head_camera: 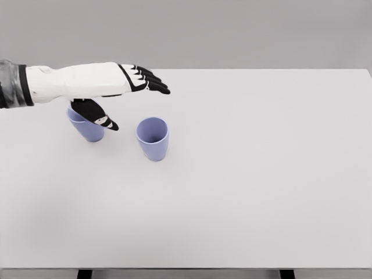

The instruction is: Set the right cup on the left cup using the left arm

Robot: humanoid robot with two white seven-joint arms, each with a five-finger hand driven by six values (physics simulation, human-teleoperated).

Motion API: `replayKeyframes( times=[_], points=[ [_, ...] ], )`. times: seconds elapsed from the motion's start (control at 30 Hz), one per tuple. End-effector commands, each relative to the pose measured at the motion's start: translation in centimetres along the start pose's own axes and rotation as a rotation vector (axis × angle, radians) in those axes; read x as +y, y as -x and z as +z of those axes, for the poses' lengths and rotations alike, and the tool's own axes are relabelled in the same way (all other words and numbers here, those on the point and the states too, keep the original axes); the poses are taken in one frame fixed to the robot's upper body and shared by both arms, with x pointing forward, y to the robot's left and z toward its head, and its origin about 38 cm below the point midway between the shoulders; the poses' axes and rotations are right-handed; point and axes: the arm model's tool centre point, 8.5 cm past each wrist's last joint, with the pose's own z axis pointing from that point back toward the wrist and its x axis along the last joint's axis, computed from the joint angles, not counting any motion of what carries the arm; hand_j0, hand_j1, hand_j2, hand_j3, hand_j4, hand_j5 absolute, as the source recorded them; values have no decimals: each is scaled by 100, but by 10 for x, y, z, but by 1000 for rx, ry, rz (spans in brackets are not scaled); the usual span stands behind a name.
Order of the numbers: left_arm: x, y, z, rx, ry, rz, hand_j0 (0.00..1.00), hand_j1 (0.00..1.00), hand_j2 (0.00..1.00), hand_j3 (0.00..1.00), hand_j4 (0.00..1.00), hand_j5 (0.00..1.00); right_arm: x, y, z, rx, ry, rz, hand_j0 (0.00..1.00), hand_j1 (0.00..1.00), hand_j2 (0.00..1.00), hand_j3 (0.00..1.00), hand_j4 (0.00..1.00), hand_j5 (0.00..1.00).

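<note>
A: Step in hand? Reach only, I'd say. Right cup (153,138) stands upright on the worktop (261,174), untouched, just beside the left cup (87,128).

B: Agreed. Left hand (119,87) hovers over the left cup, partly hiding it; fingers (152,81) extended forward, spread a little, thumb hanging low, holding nothing.

A: Next move?

B: Shift rightward and down, wrap the right cup's wall, then lift.

A: Pose: forearm level, entering from the left, palm down. Right arm not seen

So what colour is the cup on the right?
The right cup is light purple-blue, seen clearly in the head view.
</note>
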Motion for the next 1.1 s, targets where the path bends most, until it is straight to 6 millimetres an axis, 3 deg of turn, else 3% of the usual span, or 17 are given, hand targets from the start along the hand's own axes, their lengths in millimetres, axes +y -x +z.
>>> replayKeyframes(
  times=[0.0, 0.43, 1.07],
  points=[
    [-27, -3, -19, -39, 67, 50, 100, 100, 100, 100, 100, 100, 0, 0, 0, 0, 0, 0, 100, 100, 100, 100, 100, 100],
    [-30, -11, -45, -41, 240, -75, 100, 100, 100, 100, 100, 100, 0, 0, 0, 0, 0, 0, 100, 100, 100, 100, 100, 100],
    [-30, -12, -64, 9, 299, -314, 98, 98, 98, 98, 98, 98, 0, 0, 0, 0, 0, 0, 100, 100, 100, 100, 100, 100]
  ],
)
